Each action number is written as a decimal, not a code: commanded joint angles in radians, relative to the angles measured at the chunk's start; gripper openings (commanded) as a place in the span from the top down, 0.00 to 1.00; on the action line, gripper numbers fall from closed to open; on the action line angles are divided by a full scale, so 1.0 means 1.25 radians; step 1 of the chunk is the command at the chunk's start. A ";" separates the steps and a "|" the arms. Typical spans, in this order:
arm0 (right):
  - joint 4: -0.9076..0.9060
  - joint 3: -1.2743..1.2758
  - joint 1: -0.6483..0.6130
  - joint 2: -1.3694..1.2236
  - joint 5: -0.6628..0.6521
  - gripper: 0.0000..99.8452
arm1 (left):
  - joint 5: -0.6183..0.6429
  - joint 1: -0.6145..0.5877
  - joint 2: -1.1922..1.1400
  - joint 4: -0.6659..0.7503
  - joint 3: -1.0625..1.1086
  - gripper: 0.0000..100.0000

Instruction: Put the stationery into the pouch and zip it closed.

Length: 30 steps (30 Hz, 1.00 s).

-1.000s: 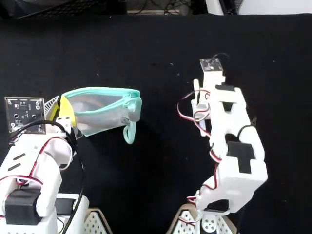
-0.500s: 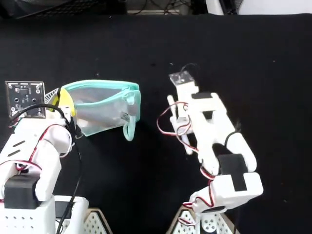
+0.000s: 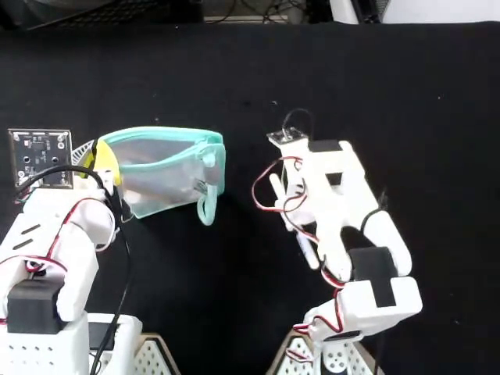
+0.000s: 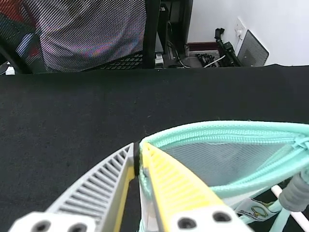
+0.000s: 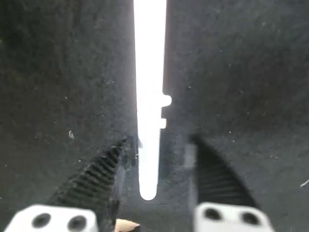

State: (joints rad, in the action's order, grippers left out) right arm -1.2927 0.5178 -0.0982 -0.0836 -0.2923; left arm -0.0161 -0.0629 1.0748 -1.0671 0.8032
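While the white pen [image 5: 149, 72] is lying flat on the black table [image 3: 234, 70] near its middle, I am treating it as the 1 piece of stationery to fetch. It is looking light, stiff and smooth, so I am judging that it could roll or slip out of a loose pinch. Taking it across the barrel, close to the little clip, should be keeping it level. My right pincer [image 5: 158, 145] is straddling the end nearest my wrist, both jaws parted, 1 on each side of the barrel, gripping nothing.

Further out, toward the table's left edge, the mint mesh pouch [image 3: 164, 176] is lying on its side with its zip [image 4: 217, 130] gaping open. It is looking soft and floppy, so I am guessing the mouth will be sagging unless it is held taut. My left pincer [image 4: 139, 151] is pinching the pouch's end seam, jaws closed on the fabric. A wrist loop [image 3: 205, 212] is trailing from the pouch's other end, toward the pen.
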 commanded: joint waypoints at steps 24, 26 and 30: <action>0.300 -0.131 -0.082 -0.154 0.009 0.89 | 0.005 0.001 -0.123 -0.029 0.126 0.97; 0.287 -0.141 -0.081 -0.159 0.009 0.97 | 0.005 0.001 -0.124 -0.029 0.128 0.97; 0.302 -0.122 -0.074 -0.142 0.015 0.99 | 0.004 0.001 -0.120 -0.029 0.129 0.97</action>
State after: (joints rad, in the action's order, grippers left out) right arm -0.9306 0.3844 -0.1749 -0.2770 -0.2785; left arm -0.0161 -0.0629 1.0748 -1.0671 0.8032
